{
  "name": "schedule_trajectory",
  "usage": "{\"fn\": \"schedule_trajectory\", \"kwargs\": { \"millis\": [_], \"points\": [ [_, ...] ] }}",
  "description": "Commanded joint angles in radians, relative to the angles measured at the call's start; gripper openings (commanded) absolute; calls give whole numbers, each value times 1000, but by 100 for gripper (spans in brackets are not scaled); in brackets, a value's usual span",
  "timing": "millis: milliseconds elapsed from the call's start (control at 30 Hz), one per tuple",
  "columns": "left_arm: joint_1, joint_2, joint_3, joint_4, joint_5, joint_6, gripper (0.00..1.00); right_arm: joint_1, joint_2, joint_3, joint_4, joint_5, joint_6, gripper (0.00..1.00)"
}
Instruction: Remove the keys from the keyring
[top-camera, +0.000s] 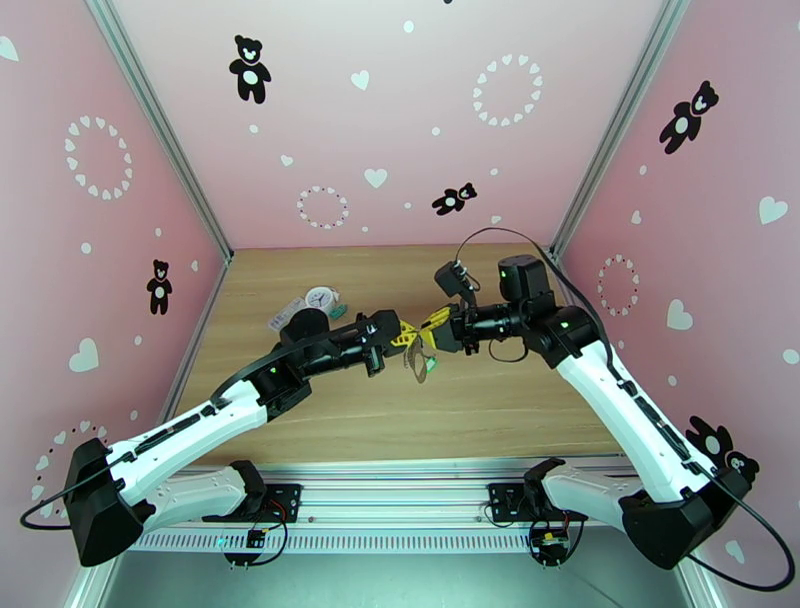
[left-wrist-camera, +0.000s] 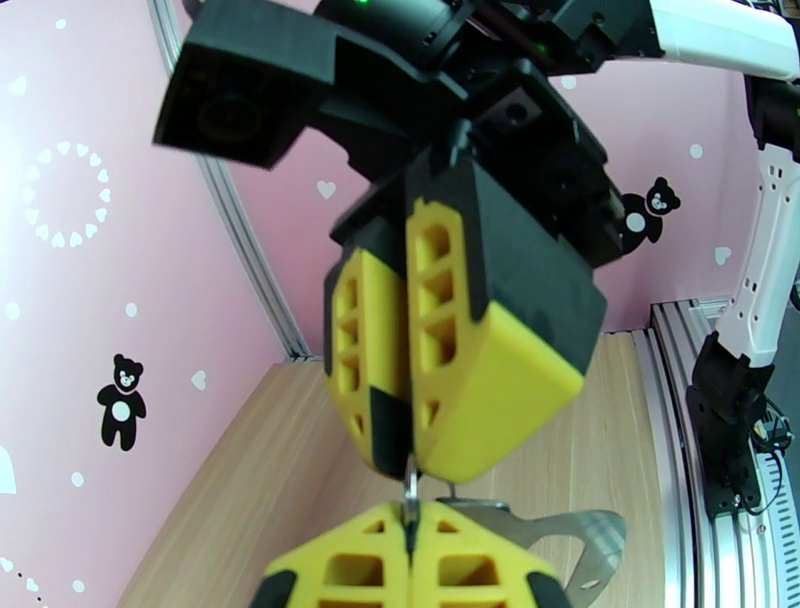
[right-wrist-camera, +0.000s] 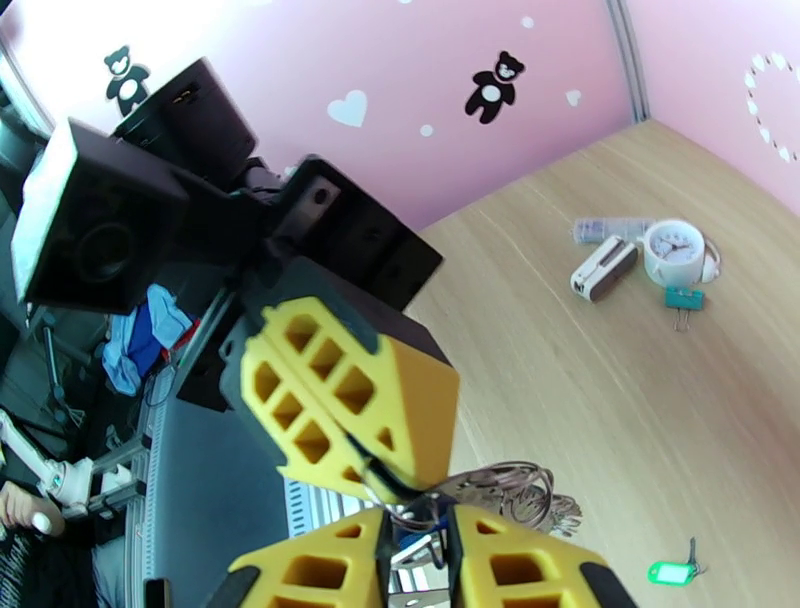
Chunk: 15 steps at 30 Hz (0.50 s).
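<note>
Progress was judged partial: the green key was seen loose at lower right, the keyring clamped by closed fingers of left gripper and right gripper.

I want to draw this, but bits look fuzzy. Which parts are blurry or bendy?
Top view: sharp, though the corner posts lean outward. Left wrist view: the right gripper sits close, its black camera block smeared. Right wrist view: the clock is crisp, the keyring softer.
</note>
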Motion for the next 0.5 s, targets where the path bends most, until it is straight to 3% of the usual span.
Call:
{"fn": "schedule_trajectory", "kwargs": {
  "millis": [0,467],
  "points": [
    [3,-1,15,70,-35,14,0,2,-17,-18,72,38,120,23],
    [2,1,4,90,-42,17,0,1,-35,-18,66,126,205,17]
  ]
}}
